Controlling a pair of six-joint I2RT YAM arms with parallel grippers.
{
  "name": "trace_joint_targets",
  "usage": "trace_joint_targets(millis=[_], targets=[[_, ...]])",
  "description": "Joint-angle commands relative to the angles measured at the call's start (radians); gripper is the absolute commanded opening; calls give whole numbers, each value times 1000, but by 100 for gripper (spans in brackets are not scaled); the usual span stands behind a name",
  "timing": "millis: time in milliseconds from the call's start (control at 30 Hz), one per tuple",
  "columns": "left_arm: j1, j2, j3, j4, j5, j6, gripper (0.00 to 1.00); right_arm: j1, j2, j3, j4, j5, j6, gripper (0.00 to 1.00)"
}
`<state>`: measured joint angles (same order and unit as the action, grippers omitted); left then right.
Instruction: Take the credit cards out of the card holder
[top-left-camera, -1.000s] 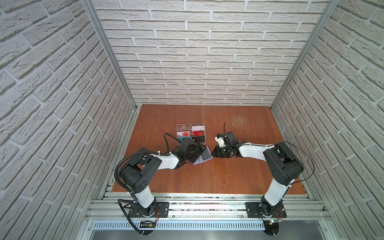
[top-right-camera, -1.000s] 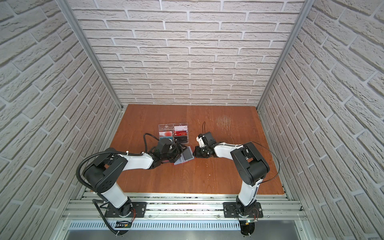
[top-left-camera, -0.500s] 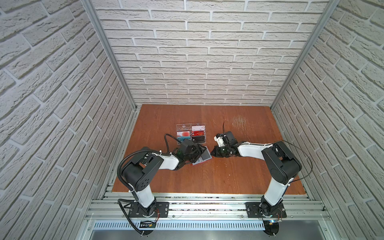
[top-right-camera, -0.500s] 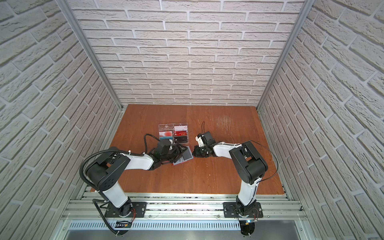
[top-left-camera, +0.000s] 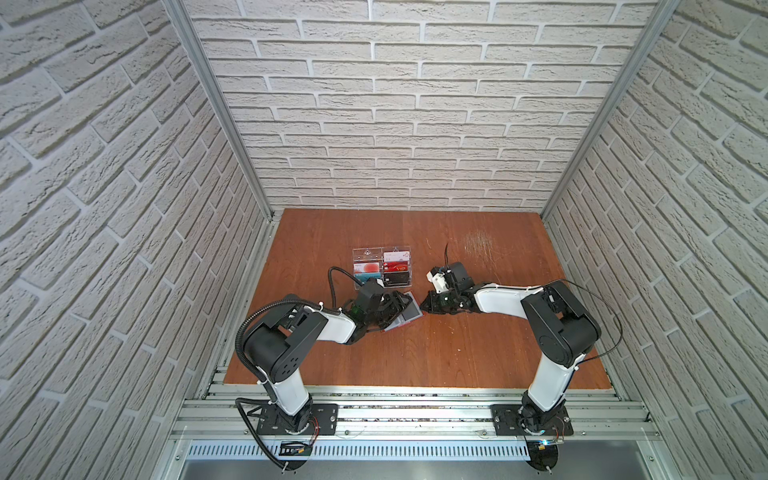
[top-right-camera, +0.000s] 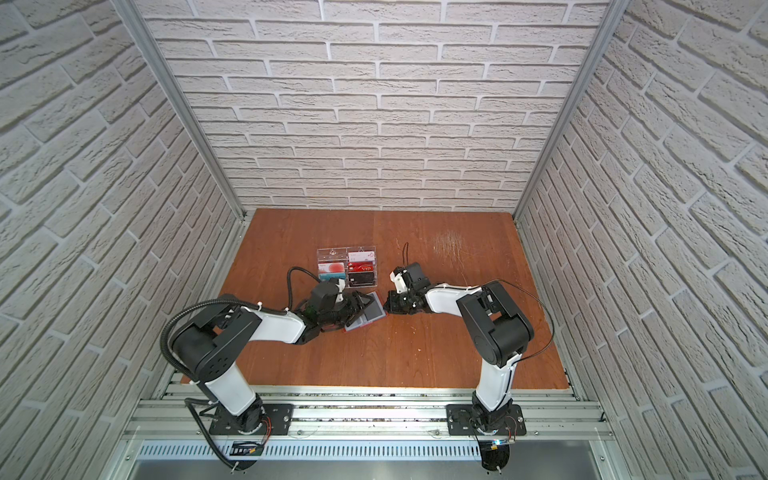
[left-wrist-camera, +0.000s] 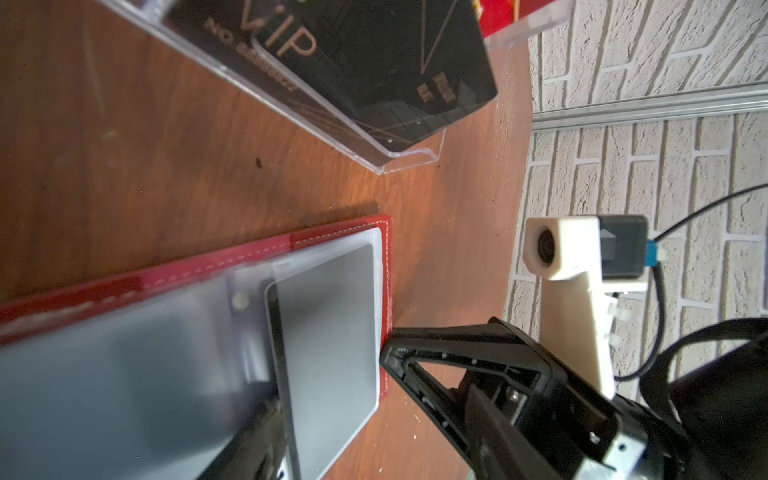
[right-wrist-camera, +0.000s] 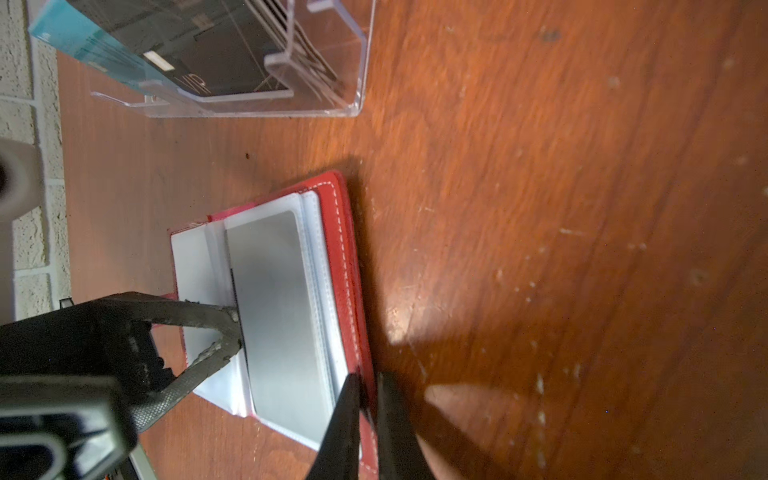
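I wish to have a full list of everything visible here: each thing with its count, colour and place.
table: one, reddish-brown wood, under everything.
walls: three, white brick, around the table.
card holder: one, red, open, mid-table.
sleeves: several, translucent whitish, inside the card holder.
credit card: one visible, grey, in the top sleeve.
tray: one, clear, behind the card holder.
tray cards: several, black, red, teal, white, in its compartments.
arms: two, white and black, front rail.
left gripper: one, black, tip at the credit card's edge.
right gripper: one, black, shut on the card holder's cover edge.
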<state>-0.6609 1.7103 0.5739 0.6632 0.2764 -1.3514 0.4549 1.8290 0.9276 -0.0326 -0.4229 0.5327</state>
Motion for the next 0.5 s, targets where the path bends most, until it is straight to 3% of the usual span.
trace_joint_targets(millis=[0,467], targets=[[7,18,-30,119,18,48,67,20,31,10,8,-32,12,11],[2,107,-47,396,44,72,61,26,57,13,39,-77,39,11]])
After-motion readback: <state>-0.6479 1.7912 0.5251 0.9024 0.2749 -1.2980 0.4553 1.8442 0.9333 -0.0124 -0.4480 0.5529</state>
